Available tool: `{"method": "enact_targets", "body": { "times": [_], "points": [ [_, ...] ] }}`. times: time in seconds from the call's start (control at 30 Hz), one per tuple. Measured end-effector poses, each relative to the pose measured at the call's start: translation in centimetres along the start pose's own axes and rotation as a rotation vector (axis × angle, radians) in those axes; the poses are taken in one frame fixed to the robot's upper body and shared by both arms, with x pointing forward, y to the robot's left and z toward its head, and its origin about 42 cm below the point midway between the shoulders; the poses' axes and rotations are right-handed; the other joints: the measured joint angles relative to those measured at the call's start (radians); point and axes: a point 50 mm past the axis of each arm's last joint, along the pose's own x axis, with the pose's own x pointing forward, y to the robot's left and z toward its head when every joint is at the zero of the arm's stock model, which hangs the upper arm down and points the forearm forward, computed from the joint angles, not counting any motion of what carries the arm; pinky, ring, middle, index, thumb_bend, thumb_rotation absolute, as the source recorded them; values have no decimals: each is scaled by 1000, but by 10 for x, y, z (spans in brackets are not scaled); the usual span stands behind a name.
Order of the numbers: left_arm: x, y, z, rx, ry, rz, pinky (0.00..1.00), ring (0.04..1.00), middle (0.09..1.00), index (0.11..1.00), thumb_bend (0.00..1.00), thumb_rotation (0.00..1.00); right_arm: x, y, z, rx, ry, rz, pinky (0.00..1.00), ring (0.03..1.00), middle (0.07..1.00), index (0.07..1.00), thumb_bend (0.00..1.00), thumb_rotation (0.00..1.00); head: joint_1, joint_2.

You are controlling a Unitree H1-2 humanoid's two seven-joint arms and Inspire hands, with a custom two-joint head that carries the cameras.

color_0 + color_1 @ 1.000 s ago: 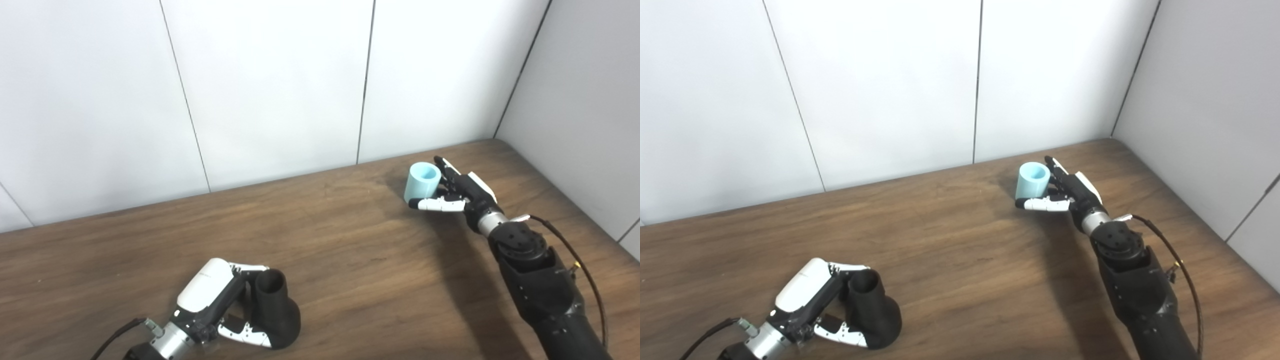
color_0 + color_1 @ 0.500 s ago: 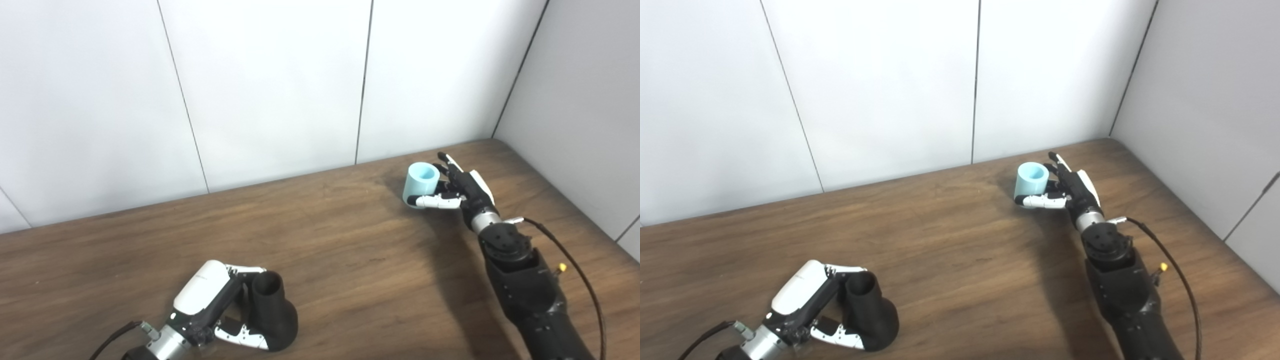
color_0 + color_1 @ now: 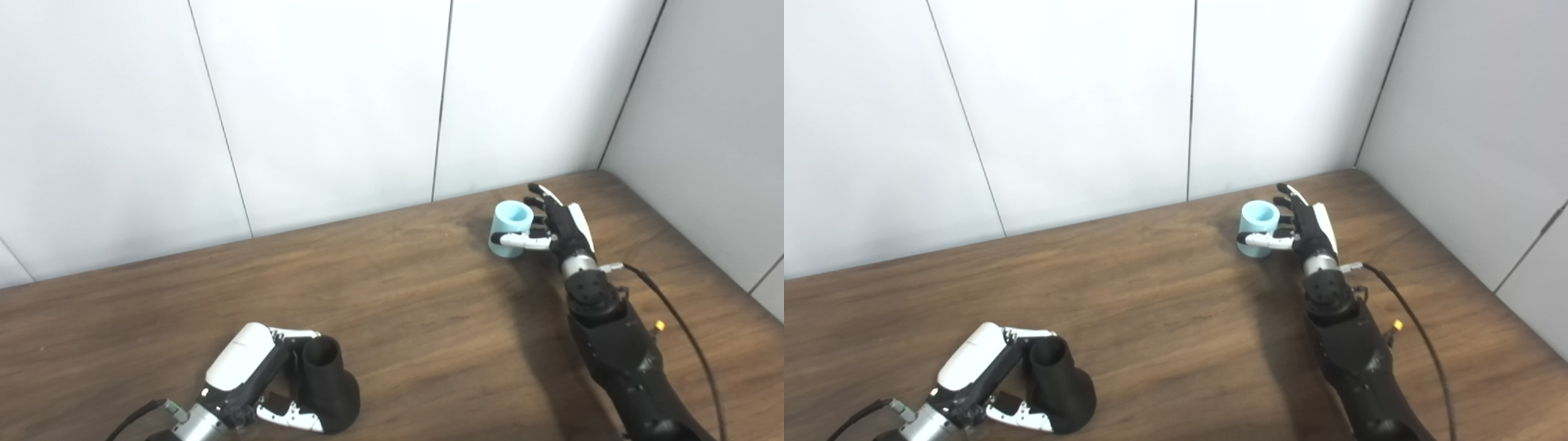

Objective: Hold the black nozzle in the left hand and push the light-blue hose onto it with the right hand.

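Flared matte black nozzle (image 3: 327, 386) (upright), smooth light-blue hose (image 3: 510, 229), wood-grain table (image 3: 404, 306)

The table (image 3: 392, 294) is brown wood with dark lines running along it. Two things sit on it — a black nozzle (image 3: 327, 392) and a light-blue hose (image 3: 510, 229). The nozzle stands at the near edge. The hose piece stands upright, well apart from the nozzle — far off to its right, near the wall.

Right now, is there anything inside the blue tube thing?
Looking down into the light-blue hose, its open top shows only pale blue inner wall, with nothing in it. The very bottom is hidden. The right hand is beside it with a digit across its front.
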Motion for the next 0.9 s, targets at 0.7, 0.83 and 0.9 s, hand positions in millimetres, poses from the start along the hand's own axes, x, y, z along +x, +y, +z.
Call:
{"method": "enact_targets", "body": {
  "times": [0.7,0.83,0.9],
  "points": [
    [-4,0,-1,-8,13,4,339,400,430,518,500,0,-3,5,15,-384,-133,140,502,476,511,486,526,10,25,34],
    [-4,0,-1,-8,13,4,352,407,434,519,501,0,-6,8,16,-398,-144,145,455,458,484,489,520,0,28,37],
    [-4,0,-1,-8,13,4,355,408,436,520,501,0,-8,10,15,-397,-147,148,454,457,490,487,520,0,28,37]
  ]
}}
